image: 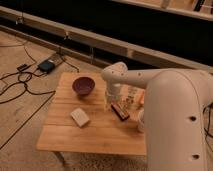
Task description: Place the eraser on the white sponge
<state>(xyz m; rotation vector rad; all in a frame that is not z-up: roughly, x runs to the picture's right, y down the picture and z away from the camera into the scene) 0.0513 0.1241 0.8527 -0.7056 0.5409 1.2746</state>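
Note:
The eraser (120, 111) is a small dark block lying on the wooden table (95, 137), right of centre. The white sponge (79, 117) lies flat on the table to the left of the eraser, about a hand's width away. My gripper (110, 101) hangs down from the white arm's wrist (115, 76), just above and to the left of the eraser's far end, between the eraser and the bowl. I cannot tell whether it touches the eraser.
A dark purple bowl (83, 85) stands at the table's back left. An orange stick-like object (140, 98) and some light items lie behind the eraser. The bulky white arm (175, 120) covers the table's right side. Cables and a black box (47, 65) lie on the floor at left.

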